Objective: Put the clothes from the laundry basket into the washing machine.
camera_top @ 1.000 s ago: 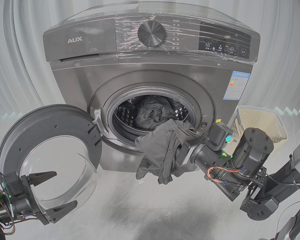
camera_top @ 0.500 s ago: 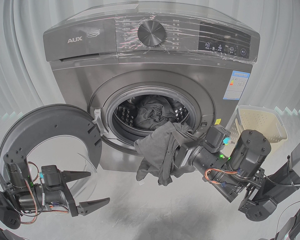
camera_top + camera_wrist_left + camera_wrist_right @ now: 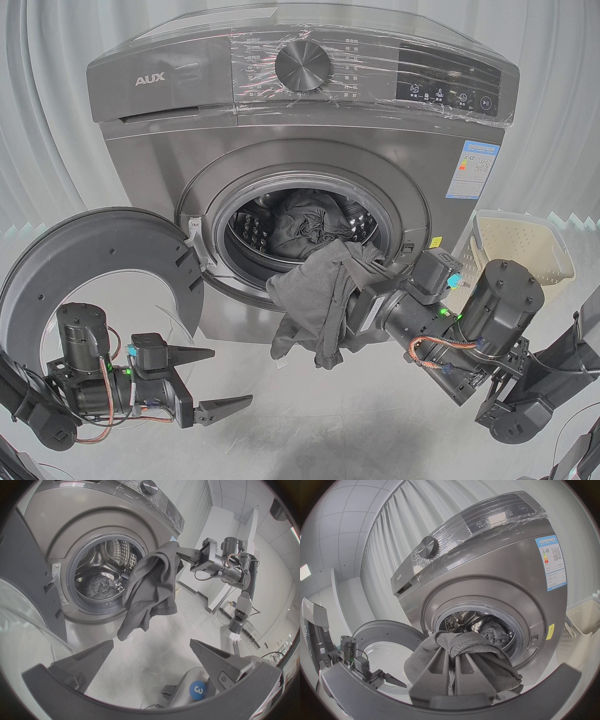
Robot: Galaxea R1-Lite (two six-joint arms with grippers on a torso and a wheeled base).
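Hovering low on the left side, the left gripper [image 3: 233, 376] has its two fingers spread wide, and nothing is between them. It is in front of the open door [image 3: 94, 250] of the washing machine [image 3: 187, 94] and points toward the right, above the grey floor [image 3: 325, 425]. The round door is swung out to the left on its hinge, and its clear window faces the room.

In the middle, the round opening of the machine shows the drum [image 3: 250, 231]. One dark garment [image 3: 306, 222] already lies inside it, crumpled toward the back.

In front of the lower right part of the opening hangs a grey garment [image 3: 312, 294]. It is outside the drum and its folds drop down toward the floor. Whether it touches the rim of the opening, I cannot tell. The right gripper [image 3: 455, 655] holds this garment at its upper part: the fingers are closed together with a fold of the cloth pinched between them, and the fabric is draped over the tips.

On the far right, the cream laundry basket [image 3: 537, 240] with perforated walls stands just beside the right side of the machine, behind the right arm
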